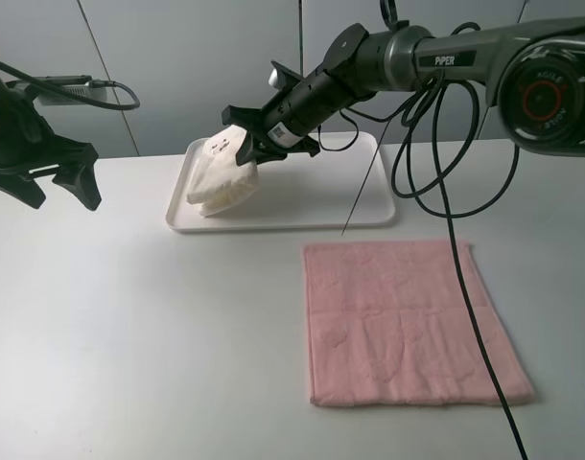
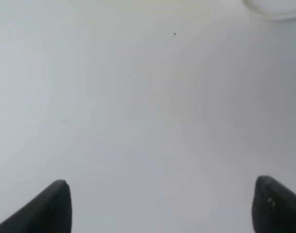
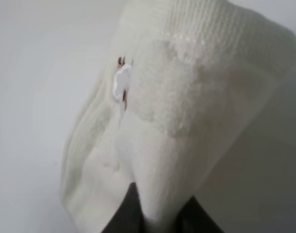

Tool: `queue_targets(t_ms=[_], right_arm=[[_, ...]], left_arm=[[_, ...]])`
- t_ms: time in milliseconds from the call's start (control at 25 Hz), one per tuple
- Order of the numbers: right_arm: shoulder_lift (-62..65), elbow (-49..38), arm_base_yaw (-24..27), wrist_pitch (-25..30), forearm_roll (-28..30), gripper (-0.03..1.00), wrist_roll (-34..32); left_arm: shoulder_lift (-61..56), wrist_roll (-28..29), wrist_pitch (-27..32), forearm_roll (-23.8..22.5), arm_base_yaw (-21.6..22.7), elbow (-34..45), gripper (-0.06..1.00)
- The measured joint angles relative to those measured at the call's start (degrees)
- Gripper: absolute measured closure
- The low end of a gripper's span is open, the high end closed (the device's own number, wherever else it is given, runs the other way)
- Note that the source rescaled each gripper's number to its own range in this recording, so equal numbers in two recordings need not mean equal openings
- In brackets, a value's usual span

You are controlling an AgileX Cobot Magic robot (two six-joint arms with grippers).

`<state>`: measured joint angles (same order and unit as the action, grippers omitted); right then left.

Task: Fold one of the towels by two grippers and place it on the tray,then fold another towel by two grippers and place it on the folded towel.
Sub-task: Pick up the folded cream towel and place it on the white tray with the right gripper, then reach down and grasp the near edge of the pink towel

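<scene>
A robotics lab bench: a plain white table (image 1: 120,326), grey wall panels (image 1: 187,67) just behind the table, and above the table a dark robot arm (image 1: 446,56) marked PIPER trailing loose black cables (image 1: 442,192).

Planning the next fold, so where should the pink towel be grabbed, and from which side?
Probably the pink towel at its two near corners, coming down from above at the front edge: it lies flat on the table, so only edges and corners offer a pinch.
</scene>
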<state>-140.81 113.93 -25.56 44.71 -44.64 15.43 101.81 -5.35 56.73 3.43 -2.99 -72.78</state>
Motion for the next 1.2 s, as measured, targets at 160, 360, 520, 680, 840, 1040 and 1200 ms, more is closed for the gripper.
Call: queue_targets(t_ms=[160,360,520,680,840,1040,1200], right_arm=[[0.00,0.00,2.96,1.20,3.87,0.89,-2.17],[0.00,0.00,3.85,0.81,6.14,0.89,-3.75],[0.00,0.00,3.85,-0.27,7.51,0.80,-5.18],[0.00,0.00,3.85,-0.48,8.45,0.22,-5.40],[0.00,0.00,3.85,1.74,9.97,-0.02,-5.45],[2.86,0.00,3.85,5.82,19.35,-0.03,-7.32],[8.60,0.10,3.85,11.38,32.01,-0.03,-7.80]], left_arm=[[0.00,0.00,0.00,0.00,0.00,0.00,-0.02],[0.00,0.00,0.00,0.00,0.00,0.00,-0.02],[0.00,0.00,0.00,0.00,0.00,0.00,-0.02],[0.00,0.00,0.00,0.00,0.00,0.00,-0.02],[0.00,0.00,0.00,0.00,0.00,0.00,-0.02],[0.00,-0.63,0.25,0.00,0.00,0.02,-0.02],[0.00,-2.29,0.36,0.00,0.00,0.02,-0.02]])
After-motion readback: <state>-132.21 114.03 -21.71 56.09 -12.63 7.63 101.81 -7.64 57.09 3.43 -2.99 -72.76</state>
